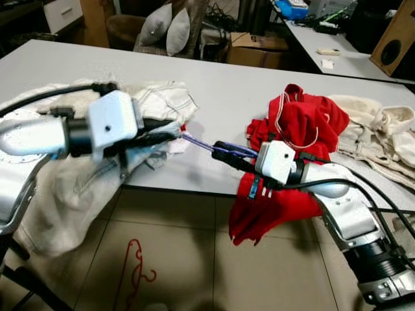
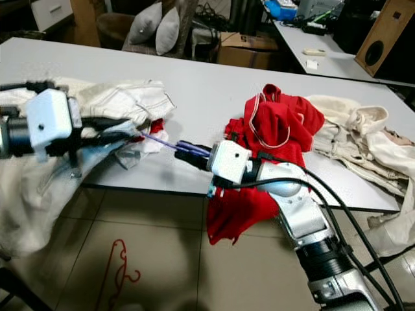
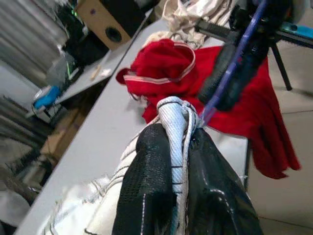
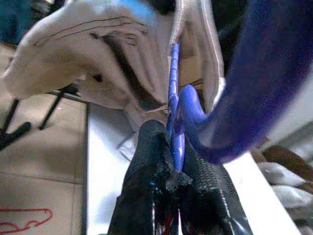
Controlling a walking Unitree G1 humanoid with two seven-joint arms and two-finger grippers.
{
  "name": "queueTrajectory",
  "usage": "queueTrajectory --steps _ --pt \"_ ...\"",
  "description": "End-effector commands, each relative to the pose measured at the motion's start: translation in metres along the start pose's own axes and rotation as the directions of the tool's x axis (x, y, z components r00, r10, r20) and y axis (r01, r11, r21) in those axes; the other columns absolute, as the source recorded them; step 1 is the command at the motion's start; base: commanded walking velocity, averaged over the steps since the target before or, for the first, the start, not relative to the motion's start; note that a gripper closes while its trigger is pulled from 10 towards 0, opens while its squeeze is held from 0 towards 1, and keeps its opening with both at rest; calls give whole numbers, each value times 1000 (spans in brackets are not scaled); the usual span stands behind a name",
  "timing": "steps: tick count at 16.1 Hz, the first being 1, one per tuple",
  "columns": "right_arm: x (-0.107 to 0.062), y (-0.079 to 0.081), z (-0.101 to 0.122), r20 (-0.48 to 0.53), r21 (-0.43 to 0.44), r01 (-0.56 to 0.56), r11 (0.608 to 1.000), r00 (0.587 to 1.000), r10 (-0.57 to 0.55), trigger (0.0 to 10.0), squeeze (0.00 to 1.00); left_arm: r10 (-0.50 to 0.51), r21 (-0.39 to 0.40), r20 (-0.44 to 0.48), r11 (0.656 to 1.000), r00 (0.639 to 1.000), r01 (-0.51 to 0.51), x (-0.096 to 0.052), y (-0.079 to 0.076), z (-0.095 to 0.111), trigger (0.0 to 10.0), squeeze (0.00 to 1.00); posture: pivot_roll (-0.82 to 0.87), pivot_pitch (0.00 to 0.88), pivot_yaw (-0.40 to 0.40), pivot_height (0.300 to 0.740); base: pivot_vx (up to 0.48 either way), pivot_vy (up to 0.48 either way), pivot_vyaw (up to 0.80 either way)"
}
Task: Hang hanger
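A blue hanger (image 1: 200, 144) is held above the near edge of a grey table (image 1: 227, 91), spanning the gap between the two grippers. The right gripper (image 1: 224, 153) is clamped on the hanger's end, its fingers (image 4: 156, 196) pressed together around the blue wire. The left gripper (image 1: 170, 131) is closed on a fold of the white garment (image 1: 152, 97), whose pale cloth is pinched between its fingers (image 3: 151, 186) where the hanger enters the fabric. The garment is spread over the table's left part and draped off the edge. A red garment (image 1: 298, 123) is bunched beside the right arm, with a cream one (image 1: 376, 129) just beyond. A red hanger (image 1: 133, 269) lies on the tiled floor (image 1: 194, 259).
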State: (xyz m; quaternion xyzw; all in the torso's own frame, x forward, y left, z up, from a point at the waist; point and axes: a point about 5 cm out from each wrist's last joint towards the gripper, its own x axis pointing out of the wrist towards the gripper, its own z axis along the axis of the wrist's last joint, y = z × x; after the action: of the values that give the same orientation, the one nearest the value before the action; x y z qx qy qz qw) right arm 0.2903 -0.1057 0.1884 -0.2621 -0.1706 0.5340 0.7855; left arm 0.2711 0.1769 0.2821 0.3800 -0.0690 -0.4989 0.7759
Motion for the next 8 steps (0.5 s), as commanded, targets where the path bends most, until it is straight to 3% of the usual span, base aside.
queueTrajectory --steps 1,3,4,5,6,8 --pt "5 9 9 50 -26 -105 994 993 106 10000 0 -8 63 15 998 1000 7 5 5 5 1922 0 238 0 -82 740 0 0 0" --pt "6 13 14 85 -23 -143 989 986 145 10000 0 -71 80 -28 994 997 73 5 4 1 2549 0 239 0 -82 740 0 0 0" --pt "6 9 18 105 -16 -126 992 986 127 10000 0 -107 82 -56 990 993 112 4 2 -2 5216 0 239 0 -82 740 0 0 0" --pt "5 4 22 130 -7 -112 994 985 112 10000 0 -139 74 -72 987 988 144 4 1 -4 9373 0 241 0 -82 740 0 0 0" --pt "4 1 24 149 5 -105 994 983 103 10000 0 -156 76 -85 984 984 162 3 0 -6 10000 0 242 0 -83 740 0 0 0" --pt "1 -8 28 170 17 -99 995 981 95 10000 0 -220 48 -67 973 973 224 2 -2 -4 10000 0 241 0 -85 740 0 0 0"
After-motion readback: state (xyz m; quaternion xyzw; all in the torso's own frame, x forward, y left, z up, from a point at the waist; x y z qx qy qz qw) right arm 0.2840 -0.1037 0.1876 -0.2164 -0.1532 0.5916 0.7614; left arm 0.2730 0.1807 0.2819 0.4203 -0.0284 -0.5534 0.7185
